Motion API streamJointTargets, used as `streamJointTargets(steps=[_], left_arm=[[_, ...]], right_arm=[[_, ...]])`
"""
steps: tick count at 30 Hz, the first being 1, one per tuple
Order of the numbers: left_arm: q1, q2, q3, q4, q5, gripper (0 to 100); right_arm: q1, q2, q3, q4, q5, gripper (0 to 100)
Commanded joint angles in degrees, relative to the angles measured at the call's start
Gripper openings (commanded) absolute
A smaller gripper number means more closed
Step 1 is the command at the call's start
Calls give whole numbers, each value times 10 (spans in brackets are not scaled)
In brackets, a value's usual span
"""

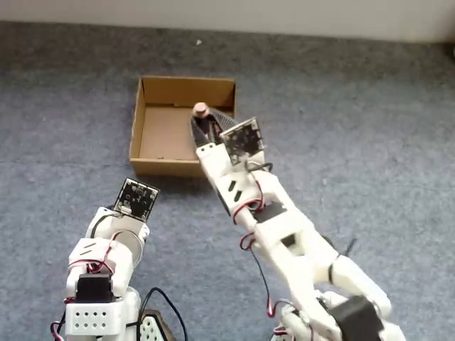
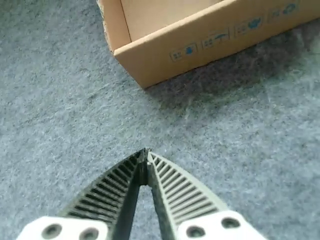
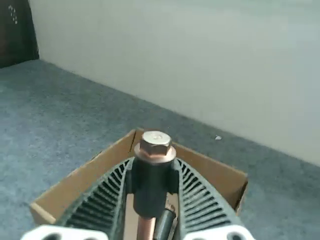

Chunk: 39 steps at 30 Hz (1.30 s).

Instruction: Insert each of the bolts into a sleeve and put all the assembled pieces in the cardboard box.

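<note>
My right gripper (image 1: 203, 125) hangs over the right side of the open cardboard box (image 1: 138, 121). It is shut on a black sleeve (image 3: 150, 187) with a copper-coloured bolt (image 3: 155, 145) through it, hex head up. The bolt head (image 1: 200, 109) pokes out above the fingertips (image 3: 192, 192). Below it, inside the box (image 3: 75, 185), lies another dark sleeve with a copper end (image 3: 165, 221). My left gripper (image 2: 145, 154) is shut with nothing in it, low over the carpet just in front of the box's near corner (image 2: 142, 67).
Grey carpet (image 1: 355, 106) covers the floor all around the box. A pale wall (image 3: 200, 60) rises behind the box. The left arm (image 1: 99, 263) sits folded back at the near left.
</note>
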<state>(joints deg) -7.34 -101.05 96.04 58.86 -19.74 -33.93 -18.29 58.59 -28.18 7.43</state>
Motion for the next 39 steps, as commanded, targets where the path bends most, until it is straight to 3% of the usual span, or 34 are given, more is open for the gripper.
streamJointTargets(steps=[1, 10, 13, 18, 26, 31, 39], left_arm=[[4, -4, 12, -8, -10, 7], [4, -4, 12, -8, -10, 7], [4, -4, 12, -8, -10, 7], [4, -4, 12, -8, -10, 7], [4, -4, 12, -8, -10, 7], [4, -4, 12, -8, -10, 7], [4, -4, 12, -8, -10, 7]], right_arm=[[-8, 76, -59, -42, -2, 5], [-16, 262, -102, -63, -2, 9], [-17, 278, -102, -60, -2, 14], [-15, 280, -108, -7, -2, 112], [-15, 276, -118, 35, -2, 118], [-16, 206, -104, 36, -2, 117], [-8, -8, 38, 35, -2, 116]])
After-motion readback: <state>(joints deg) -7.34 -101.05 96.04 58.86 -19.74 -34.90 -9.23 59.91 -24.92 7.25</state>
